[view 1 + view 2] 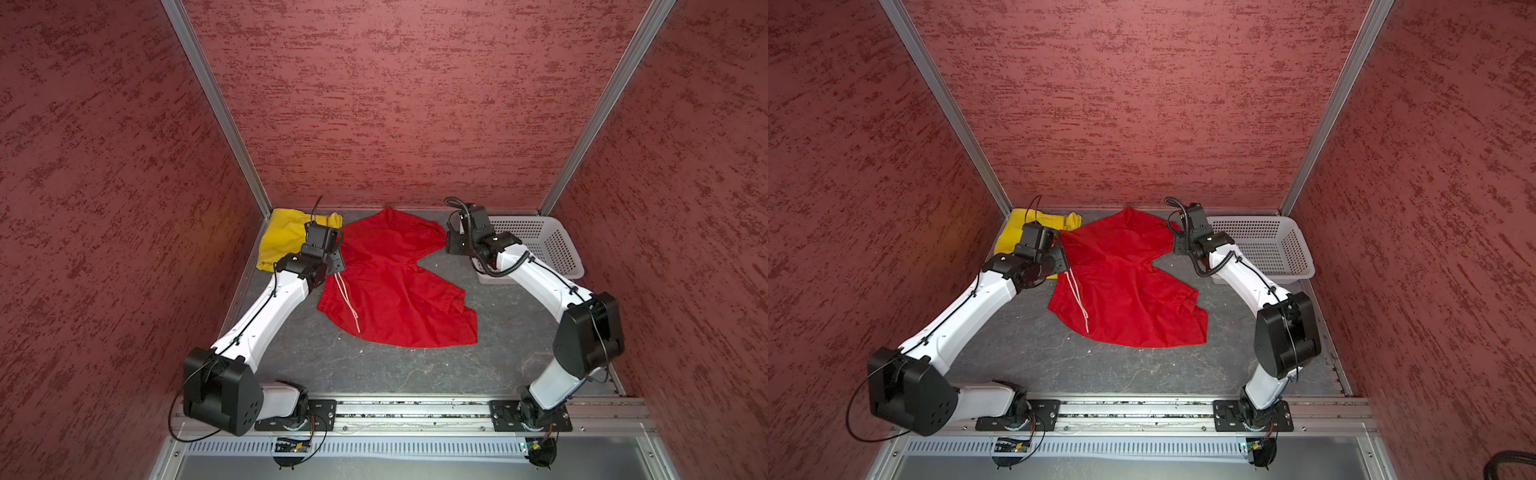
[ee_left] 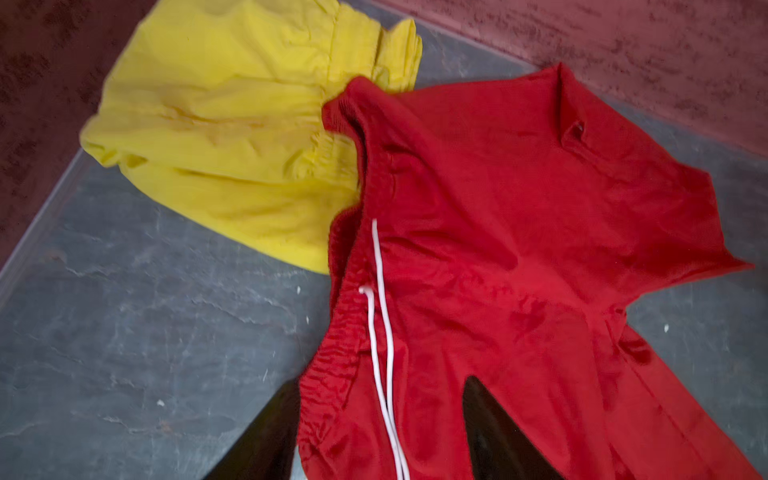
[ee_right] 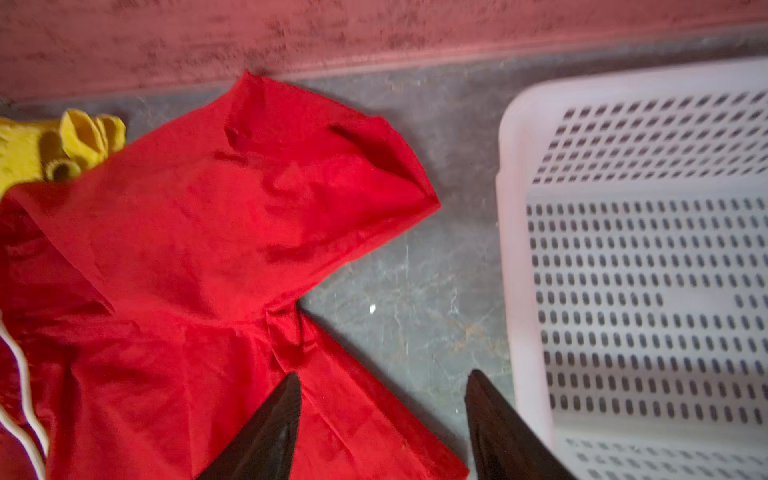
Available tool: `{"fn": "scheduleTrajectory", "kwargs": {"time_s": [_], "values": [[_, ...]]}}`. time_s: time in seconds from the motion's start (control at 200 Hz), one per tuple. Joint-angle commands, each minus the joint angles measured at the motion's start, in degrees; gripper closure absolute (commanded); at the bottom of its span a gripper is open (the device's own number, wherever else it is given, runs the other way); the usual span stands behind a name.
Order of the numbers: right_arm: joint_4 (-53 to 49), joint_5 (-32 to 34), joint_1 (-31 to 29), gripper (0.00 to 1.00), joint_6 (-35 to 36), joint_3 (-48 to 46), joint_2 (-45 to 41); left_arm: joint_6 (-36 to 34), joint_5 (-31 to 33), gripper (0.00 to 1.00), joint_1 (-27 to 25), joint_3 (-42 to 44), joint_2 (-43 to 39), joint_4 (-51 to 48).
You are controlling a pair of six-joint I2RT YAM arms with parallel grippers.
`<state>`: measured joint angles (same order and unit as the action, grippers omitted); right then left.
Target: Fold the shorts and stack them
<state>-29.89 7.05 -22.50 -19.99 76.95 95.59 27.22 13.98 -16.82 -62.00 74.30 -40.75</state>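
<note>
Both arms point(image 1: 270, 307) point(image 1: 536, 270) reach forward, elbows bent outward. We see the left gripper point(image 2: 382, 380) spread over the red shorts point(image 1: 395, 291) at table point(image 1: 374, 365) centre, the right gripper point(image 3: 384, 372) spread empty at two o'clock, yellow shorts point(image 1: 282, 239) at eleven.

The red shorts point(image 3: 199, 232) lie spread and creased on the grey table point(image 3: 415, 282), one leg's point reaching toward the red wall point(image 3: 374, 29). A white drawstring point(image 3: 25, 382) trails over them. The yellow shorts point(image 3: 25, 153) touch their left side. The right gripper point(image 3: 383, 374) hangs with its dark fingers apart, one over red cloth, one beside the white basket point(image 3: 515, 257).
</note>
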Motion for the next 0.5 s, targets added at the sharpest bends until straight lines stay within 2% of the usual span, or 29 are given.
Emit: {"fn": "scheduleTrajectory", "kwargs": {"time_s": [0.0, 0.12, 0.276, 0.496], "values": [[1.63, -2.07, -1.52, 0.36, -2.21, -6.15, -1.21, 4.68, -3.06, 0.47, -0.91, 6.31, -2.91, -2.49], [2.09, -4.2, -2.28, 0.36, -5.44, -11.72, -2.18, 7.14, -4.36, 0.48, -0.85, 11.69, -4.83, -3.26], [5.76, -7.33, -2.24, 0.35, -9.63, -17.96, -3.57, 7.94, -6.54, 0.33, -0.72, 15.97, -4.93, -0.98], [11.14, -12.3, -2.28, 0.38, -13.63, -20.64, 0.09, 8.81, -8.0, 0.32, 0.18, 19.61, -0.56, 3.88]]}}
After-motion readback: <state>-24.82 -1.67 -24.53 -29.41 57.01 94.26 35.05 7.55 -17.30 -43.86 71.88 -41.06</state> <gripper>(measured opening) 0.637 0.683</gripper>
